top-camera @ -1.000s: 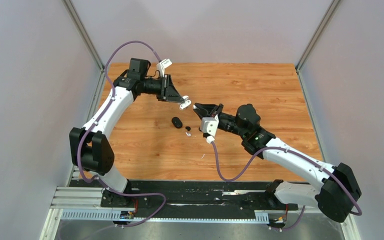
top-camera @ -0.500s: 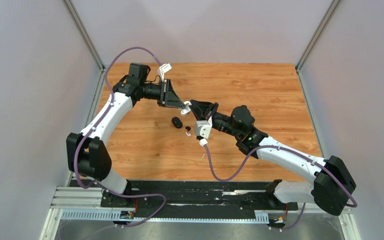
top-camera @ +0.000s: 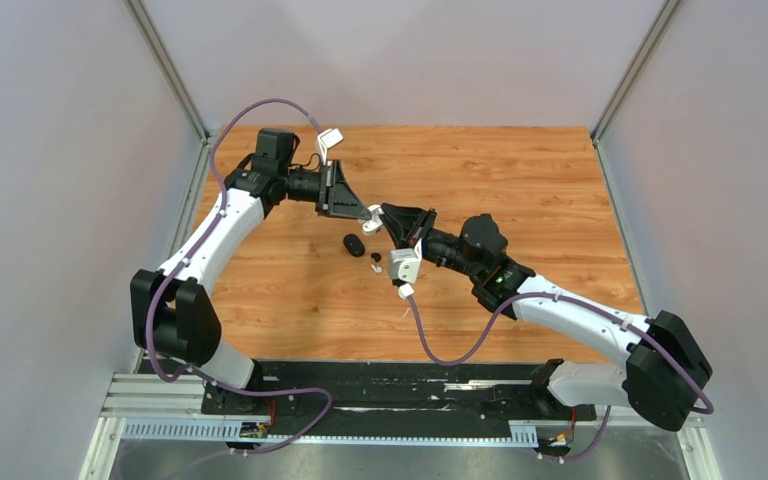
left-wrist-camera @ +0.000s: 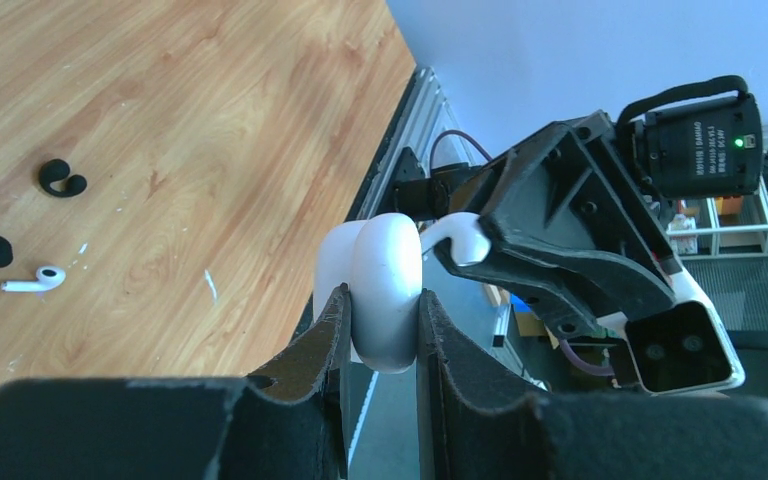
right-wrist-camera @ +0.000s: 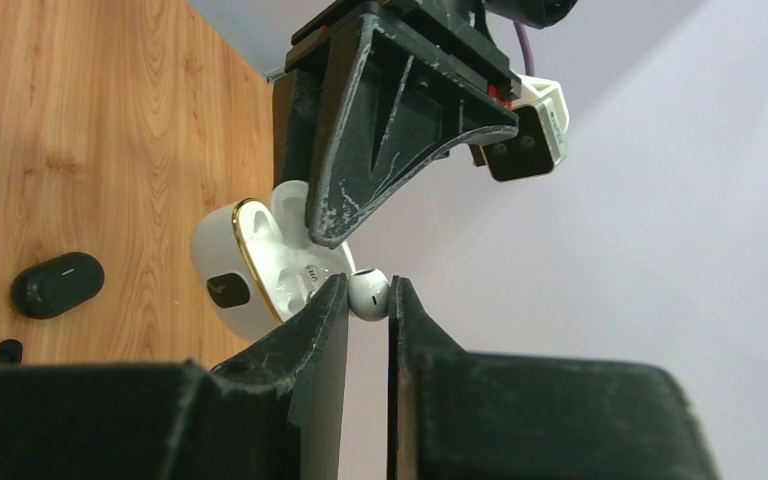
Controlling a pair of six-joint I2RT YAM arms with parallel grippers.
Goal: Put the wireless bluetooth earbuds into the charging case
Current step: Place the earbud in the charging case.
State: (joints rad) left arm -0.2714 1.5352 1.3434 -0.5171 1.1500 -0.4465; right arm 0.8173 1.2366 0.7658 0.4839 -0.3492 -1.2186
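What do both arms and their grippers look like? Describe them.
The left arm and right arm have white links, black joint housings and a looping purple cable each. The left gripper and right gripper have black, scuffed, wedge-shaped fingers.

Wooden table with 1 black case, 2 black earbuds and 1 white earbud on it.

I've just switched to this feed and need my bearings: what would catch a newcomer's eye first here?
In mid-air above the middle of the table, the left hand clamps an open white charging case, while the right hand pinches a white earbud right at its opening. Below them lie a closed black case, two black earbuds and a second white earbud.
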